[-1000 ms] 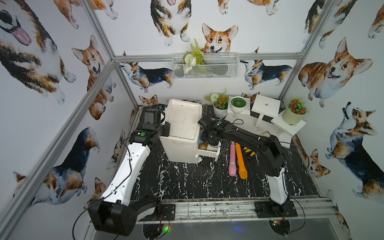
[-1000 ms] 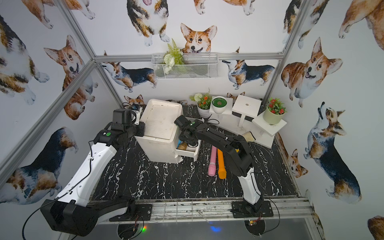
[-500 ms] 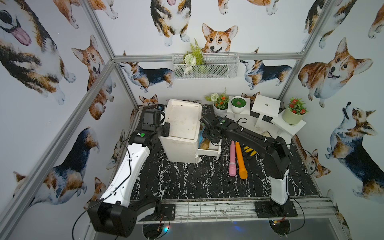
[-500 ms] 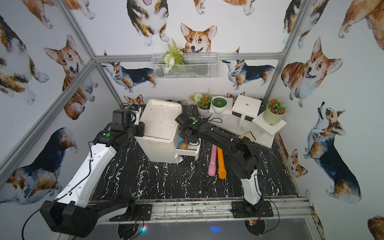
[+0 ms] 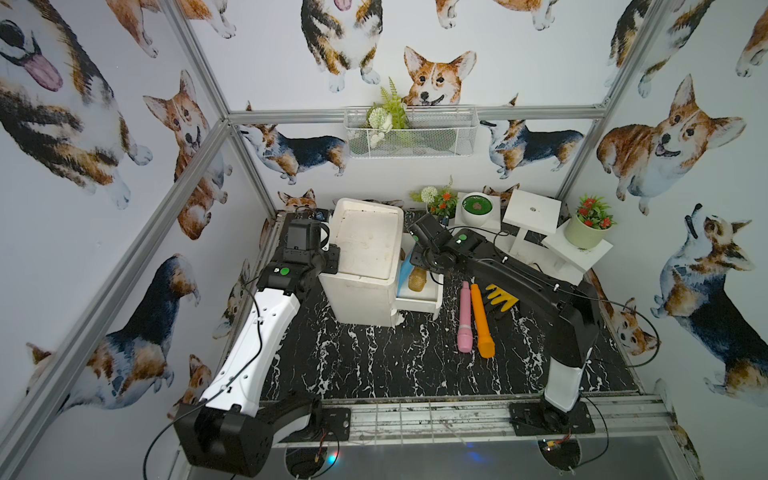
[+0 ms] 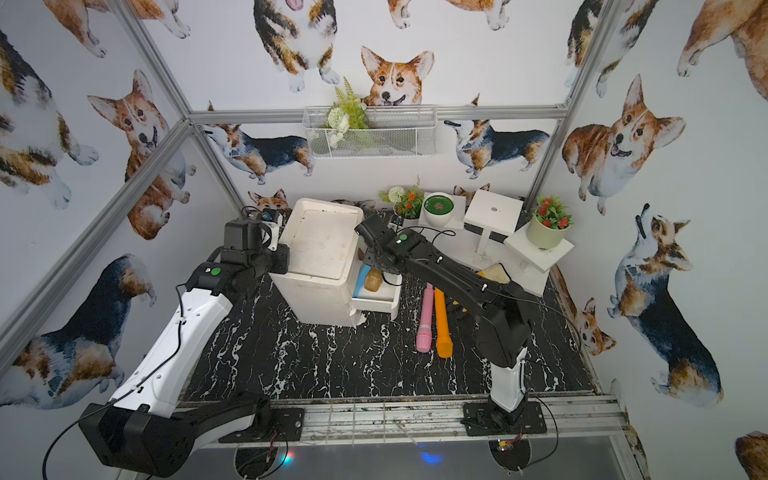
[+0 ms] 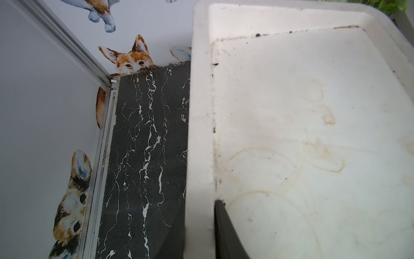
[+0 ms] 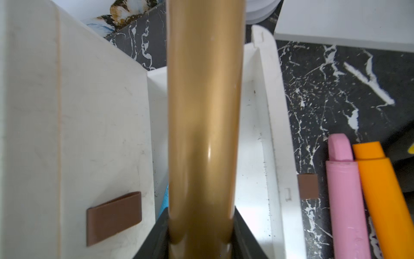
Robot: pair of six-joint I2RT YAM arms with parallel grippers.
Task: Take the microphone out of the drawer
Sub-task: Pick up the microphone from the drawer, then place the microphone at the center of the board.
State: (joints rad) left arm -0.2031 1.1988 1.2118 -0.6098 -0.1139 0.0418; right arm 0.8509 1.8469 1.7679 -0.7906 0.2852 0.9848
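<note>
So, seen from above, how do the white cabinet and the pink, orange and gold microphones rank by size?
1. white cabinet, by far.
2. orange microphone and pink microphone, too alike to rank.
3. gold microphone, smallest-looking: only its head is visible.

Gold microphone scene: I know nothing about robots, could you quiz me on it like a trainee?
1. True or false: the gold microphone lies on the black tabletop, clear of the drawer.
2. Which lie side by side on the tabletop? A) pink microphone and orange microphone B) two blue microphones C) two green cups
3. Fill in: the left gripper clamps the rim of the white ____.
Key: 1 false, the right gripper holds it at the drawer; 2 A; 3 cabinet.
</note>
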